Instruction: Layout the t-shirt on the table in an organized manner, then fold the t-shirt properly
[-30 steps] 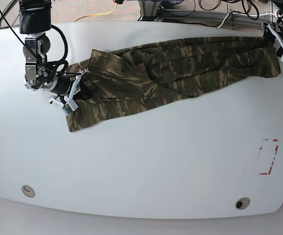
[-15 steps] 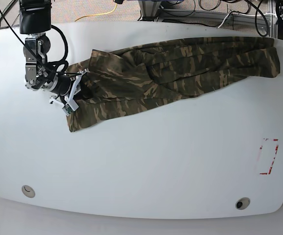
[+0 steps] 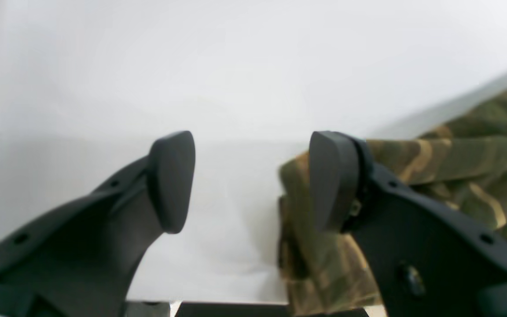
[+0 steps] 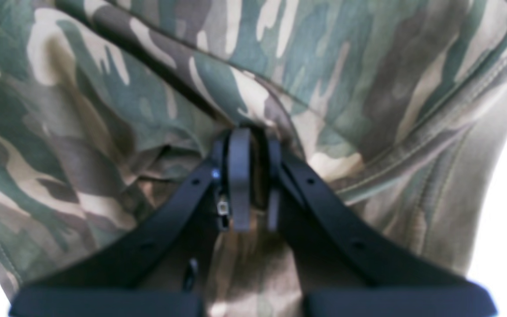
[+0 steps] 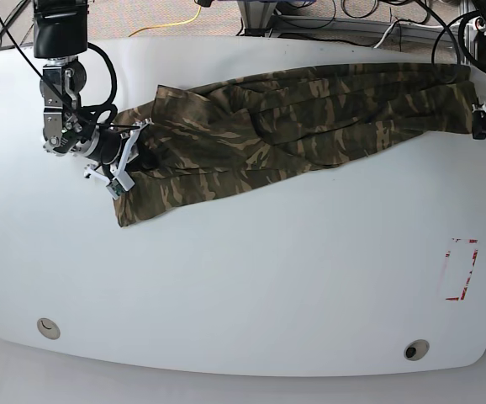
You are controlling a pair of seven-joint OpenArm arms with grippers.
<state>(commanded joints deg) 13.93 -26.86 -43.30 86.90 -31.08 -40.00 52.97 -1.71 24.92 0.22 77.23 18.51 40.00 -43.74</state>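
On the table (image 5: 251, 278) the t-shirt (image 5: 293, 126) lies stretched across the far part. The right gripper (image 4: 249, 185) pinches its cloth tightly, while the left gripper (image 3: 251, 180) stands wide, just beside its edge.

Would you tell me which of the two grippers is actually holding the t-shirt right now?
The right gripper: its jaws are pinched shut on the t-shirt. The left gripper is open beside the cloth's edge.

The base view looks steeply down on the whole worktop (image 5: 251, 278). Each wrist view peers close along its claw, sharing the t-shirt (image 5: 293, 126) with the base view.
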